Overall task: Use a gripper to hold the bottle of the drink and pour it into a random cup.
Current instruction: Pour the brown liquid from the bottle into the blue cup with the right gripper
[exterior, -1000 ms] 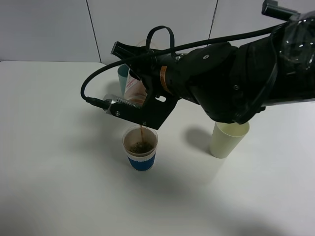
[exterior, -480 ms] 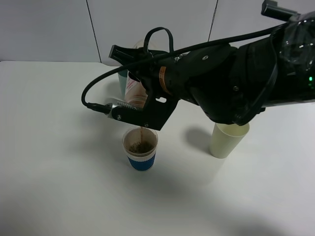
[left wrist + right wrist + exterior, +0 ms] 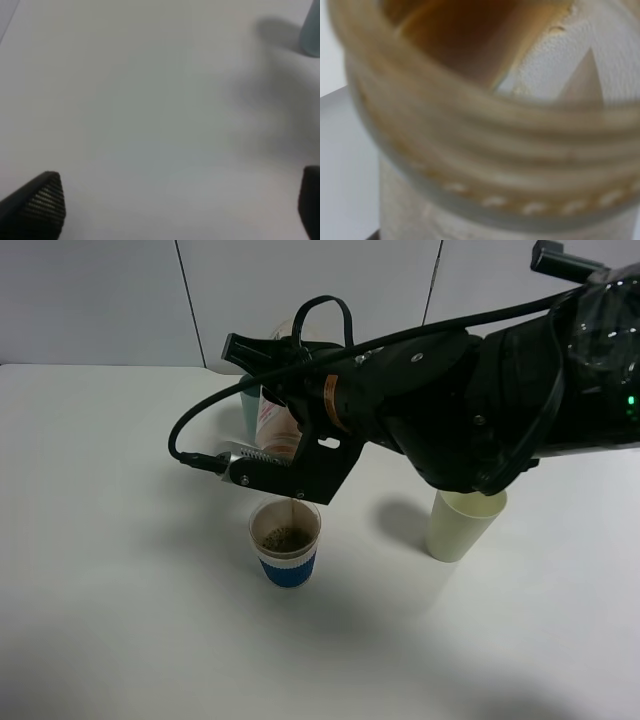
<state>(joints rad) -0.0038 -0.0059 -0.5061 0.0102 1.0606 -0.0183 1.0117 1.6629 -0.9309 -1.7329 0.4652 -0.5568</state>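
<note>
Pour under way: my right gripper [image 3: 280, 452] clamped on bottle [image 3: 270, 422], bottle tipped, thin brown stream falling into cup [image 3: 288, 558] at 6 o'clock under neck. Cup partly filled. Left, I judge: drain bottle, right it. Left gripper [image 3: 177, 210] spread apart, empty. Label pink-red (lettering unreadable)

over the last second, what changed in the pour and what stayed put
The right gripper held the bottle at the same tilt, and the brown stream thinned to a trickle. Nothing was grabbed or released. The bottle stays clamped over the blue-banded cup; the teal cup and pale green cup have not moved.
</note>
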